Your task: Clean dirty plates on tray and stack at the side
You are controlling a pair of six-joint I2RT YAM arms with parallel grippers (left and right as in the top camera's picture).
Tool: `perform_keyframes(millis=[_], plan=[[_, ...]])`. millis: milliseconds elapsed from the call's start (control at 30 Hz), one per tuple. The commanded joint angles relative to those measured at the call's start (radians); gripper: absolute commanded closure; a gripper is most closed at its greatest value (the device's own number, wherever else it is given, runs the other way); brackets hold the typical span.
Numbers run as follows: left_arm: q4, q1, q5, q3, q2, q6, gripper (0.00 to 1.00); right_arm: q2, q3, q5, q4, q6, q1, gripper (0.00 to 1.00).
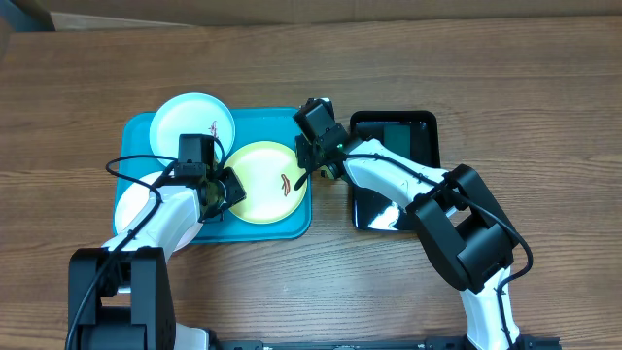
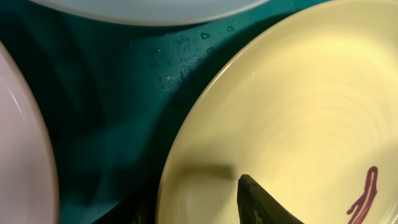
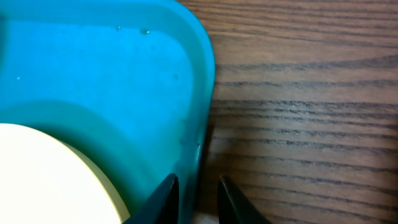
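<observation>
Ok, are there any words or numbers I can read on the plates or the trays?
None: no words, numbers or labels show in any view.
The red-brown mark on the yellow plate is a smear, not writing.
The teal tray and the black tray are plain.

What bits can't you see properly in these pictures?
White plate: overhead, the left arm covers much of it, so any smear is hidden.
Black tray: overhead, the right arm crosses its middle.
Left gripper: left wrist view shows parts of both fingers only; bottom edge cuts the rest.
Right gripper: right wrist view, fingers astride the teal tray rim, cut off below; pinching or not, unclear.
</observation>
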Motion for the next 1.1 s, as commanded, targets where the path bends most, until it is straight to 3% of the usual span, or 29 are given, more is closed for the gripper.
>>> perform_keyframes(millis=[0, 1067], plan=[[0.000, -0.002, 0.015, -0.002, 0.023, 0.004, 0.59, 0.019, 0.016, 0.013, -0.003, -0.003, 0.001, 0.77], [0.012, -0.002, 0.024, -0.002, 0.023, 0.004, 0.57, 0.042, 0.013, 0.048, -0.062, -0.030, 0.007, 0.95]])
